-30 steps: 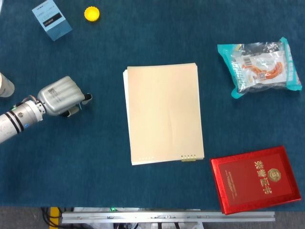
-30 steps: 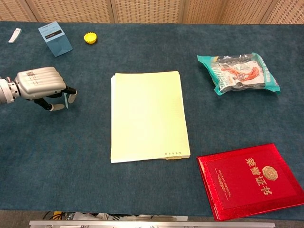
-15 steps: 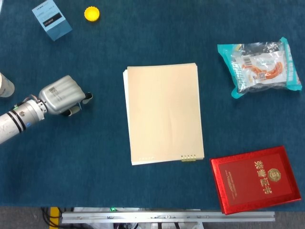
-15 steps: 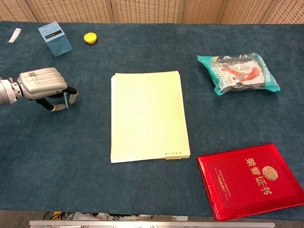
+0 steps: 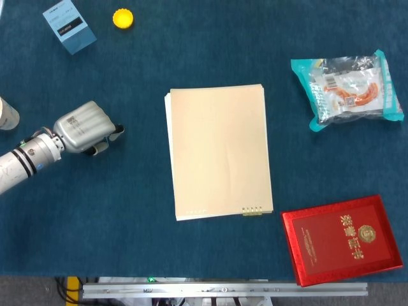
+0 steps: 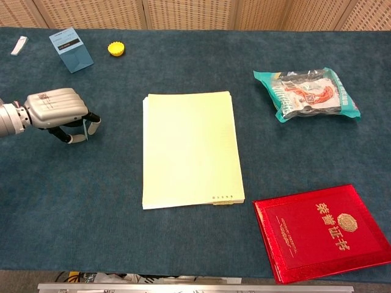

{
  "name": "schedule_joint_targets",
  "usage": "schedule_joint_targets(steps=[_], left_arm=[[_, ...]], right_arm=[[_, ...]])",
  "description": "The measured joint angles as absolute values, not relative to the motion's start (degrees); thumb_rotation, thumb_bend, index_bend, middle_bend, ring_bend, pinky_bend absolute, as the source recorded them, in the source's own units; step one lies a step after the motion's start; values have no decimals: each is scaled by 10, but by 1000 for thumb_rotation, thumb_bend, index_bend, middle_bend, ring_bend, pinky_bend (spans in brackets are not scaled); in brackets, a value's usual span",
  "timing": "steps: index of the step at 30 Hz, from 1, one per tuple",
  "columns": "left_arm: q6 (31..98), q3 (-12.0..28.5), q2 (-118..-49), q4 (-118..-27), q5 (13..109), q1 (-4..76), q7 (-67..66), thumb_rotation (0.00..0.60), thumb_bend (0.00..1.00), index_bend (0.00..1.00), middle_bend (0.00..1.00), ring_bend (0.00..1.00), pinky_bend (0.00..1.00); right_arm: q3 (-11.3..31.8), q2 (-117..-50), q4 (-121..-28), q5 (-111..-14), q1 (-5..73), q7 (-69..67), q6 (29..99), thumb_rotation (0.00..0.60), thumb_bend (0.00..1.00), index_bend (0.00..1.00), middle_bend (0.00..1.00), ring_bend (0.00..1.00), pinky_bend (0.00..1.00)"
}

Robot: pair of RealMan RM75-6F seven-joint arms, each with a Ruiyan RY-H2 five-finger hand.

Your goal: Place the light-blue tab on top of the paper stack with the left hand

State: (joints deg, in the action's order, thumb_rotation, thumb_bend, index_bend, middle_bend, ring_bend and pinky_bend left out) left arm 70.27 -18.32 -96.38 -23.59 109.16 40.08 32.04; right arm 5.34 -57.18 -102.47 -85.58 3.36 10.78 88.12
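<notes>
The cream paper stack point(image 5: 220, 152) point(image 6: 190, 149) lies flat in the middle of the blue table cloth. My left hand point(image 5: 83, 127) point(image 6: 55, 108) is well to the left of it, low over the cloth, knuckles up and fingers curled under. The chest view shows a thin light-blue tab point(image 6: 84, 129) pinched between the fingertips, hanging edge-on. In the head view the hand hides most of the tab. A wide strip of bare cloth separates the hand from the stack's left edge. My right hand is in neither view.
A light-blue box point(image 5: 70, 27) and a yellow bottle cap point(image 5: 123, 18) sit at the back left. A snack packet point(image 5: 347, 86) lies at the right and a red booklet point(image 5: 341, 237) at the front right. A white cylinder point(image 5: 6, 113) stands at the left edge.
My left hand has barely moved, still pinching the tab. Nothing else has moved.
</notes>
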Motion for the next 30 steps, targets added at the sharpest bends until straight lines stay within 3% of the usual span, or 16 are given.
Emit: schedule_joint_targets(steps=[30], left_arm=[[683,-185,-976,-226,1079,406,340,600,340,565,1000,1000,968]], right_arm=[[56,-573,-1024,-852,30,110,886,600,209,238,379,404,513]])
